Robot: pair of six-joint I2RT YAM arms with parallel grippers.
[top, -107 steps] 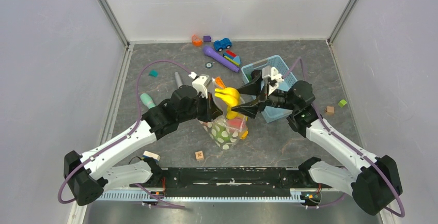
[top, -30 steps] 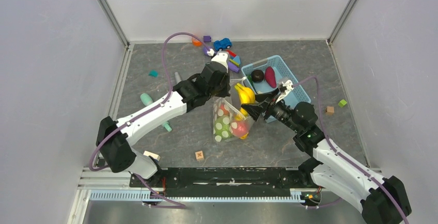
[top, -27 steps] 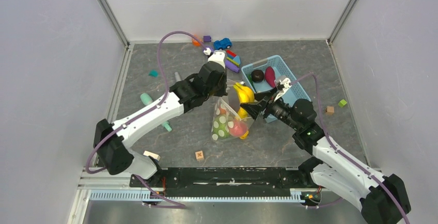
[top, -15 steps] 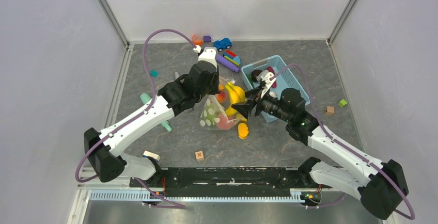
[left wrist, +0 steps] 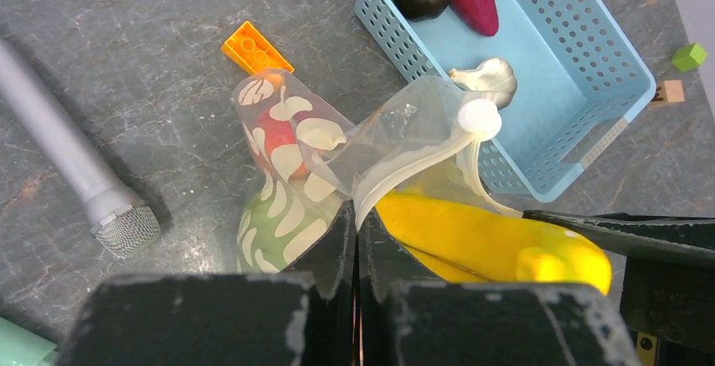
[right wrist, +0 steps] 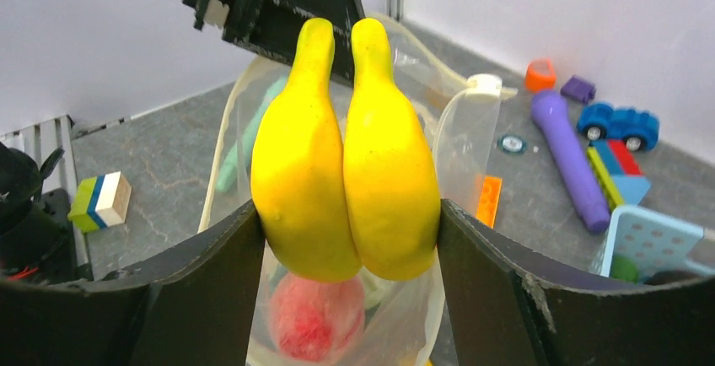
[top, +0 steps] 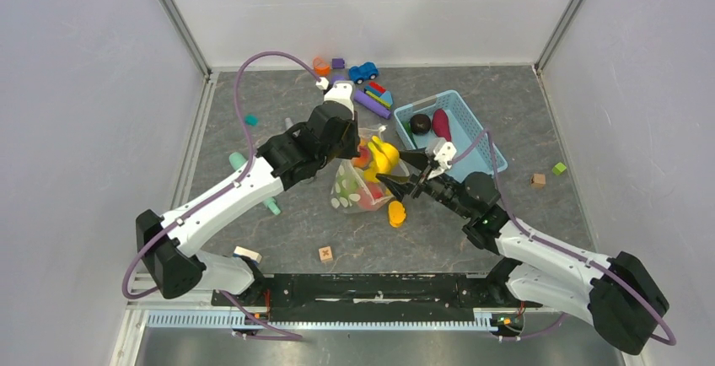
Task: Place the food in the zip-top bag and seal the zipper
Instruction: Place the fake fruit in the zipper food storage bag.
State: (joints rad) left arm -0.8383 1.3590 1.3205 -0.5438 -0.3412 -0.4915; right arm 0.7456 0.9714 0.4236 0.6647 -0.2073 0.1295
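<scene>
The yellow banana bunch (right wrist: pixel 346 180) sat at the open mouth of the clear dotted bag (left wrist: pixel 282 206), centre scene. Its whitish zipper (left wrist: pixel 396 179) gaped unsealed. A red peach (right wrist: pixel 316 315) and green cabbage (left wrist: pixel 263 229) lay inside.

Walls (top: pixel 84 88): plain pale grey panels, three sides
Table (top: pixel 219 104): dark grey marbled top
Posts (top: pixel 174 16): metal, at back corners

Tabletop (top: pixel 523 96): grey, marbled surface.
Light blue lattice basket (top: pixel 496 152): upright, right of centre.
Blue toy car (top: pixel 363 72), purple toy microphone (top: pixel 372 103), orange piece (top: pixel 321 66) and small purple cube (top: pixel 338 63): grouped near the far edge.
Green cube (top: pixel 559 168) and wooden block (top: pixel 538 180): near each other, right side.
Grey microphone (left wrist: pixel 76 164): lying flat, left of the orange brick (left wrist: pixel 250 47).
X-marked wooden block (top: pixel 325 254): near edge.
</scene>
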